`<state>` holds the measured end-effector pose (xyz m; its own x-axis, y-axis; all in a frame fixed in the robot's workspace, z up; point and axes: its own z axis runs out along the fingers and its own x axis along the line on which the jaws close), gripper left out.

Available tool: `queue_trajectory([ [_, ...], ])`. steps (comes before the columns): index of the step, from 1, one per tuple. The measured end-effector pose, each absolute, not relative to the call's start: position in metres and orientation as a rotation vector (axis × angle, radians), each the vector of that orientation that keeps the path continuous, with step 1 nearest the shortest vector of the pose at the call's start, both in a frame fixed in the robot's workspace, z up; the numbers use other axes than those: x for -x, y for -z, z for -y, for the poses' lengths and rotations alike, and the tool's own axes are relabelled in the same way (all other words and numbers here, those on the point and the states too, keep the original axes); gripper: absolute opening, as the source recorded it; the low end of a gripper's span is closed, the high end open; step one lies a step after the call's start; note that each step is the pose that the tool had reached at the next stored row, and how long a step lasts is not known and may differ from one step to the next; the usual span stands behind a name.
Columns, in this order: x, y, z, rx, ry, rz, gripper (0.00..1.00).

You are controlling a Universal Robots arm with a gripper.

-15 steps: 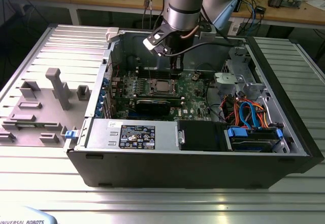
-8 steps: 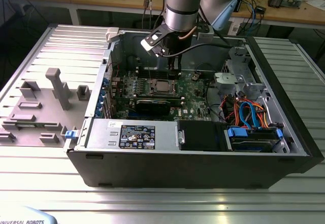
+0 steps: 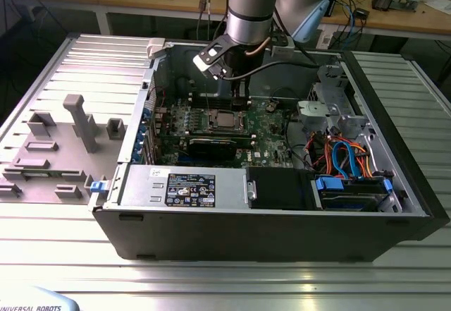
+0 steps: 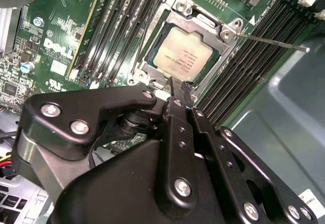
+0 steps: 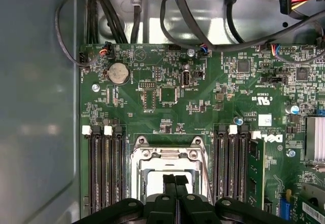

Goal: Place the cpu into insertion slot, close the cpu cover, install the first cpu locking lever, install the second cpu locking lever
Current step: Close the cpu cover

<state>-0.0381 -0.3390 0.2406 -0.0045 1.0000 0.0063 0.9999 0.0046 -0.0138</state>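
Pressed flat against each other with nothing between them, the two black fingers of the claw [image 4: 177, 89] hang tip-down just above the near edge of the insertion slot [image 5: 167, 150]; in both wrist views the closed tips cover that edge of the socket, and whether they touch it cannot be told. The cpu [image 4: 185, 55] lies inside the slot, its pale metal top facing up and level with the board. The cpu cover [image 4: 202, 20], a silvery frame, lies down around the chip so that the chip shows through its window. From one corner of the socket a thin metal lever rod [image 4: 274, 42] juts out sideways over the black memory slots [image 4: 122, 26], raised off the board rather than tucked along the frame. Rows of these slots flank the socket on both sides on the green motherboard [image 5: 167, 82], where a round coin battery [image 5: 118, 73] sits further off near the board's far edge. In the exterior view the arm reaches down into an open computer case [image 3: 268, 233] lying on its side on a ribbed metal worktop [image 3: 211, 276], the chip [image 3: 224, 120] directly under the wrist and a bundle of blue and orange cables [image 3: 345, 156] towards the exterior view's right.
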Motion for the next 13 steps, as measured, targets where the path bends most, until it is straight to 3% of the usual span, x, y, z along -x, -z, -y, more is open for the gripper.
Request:
queue_trajectory([
  [13, 0.0468, -0.2353, 0.3390, 2.203, -0.015, 2.213, 0.11],
])
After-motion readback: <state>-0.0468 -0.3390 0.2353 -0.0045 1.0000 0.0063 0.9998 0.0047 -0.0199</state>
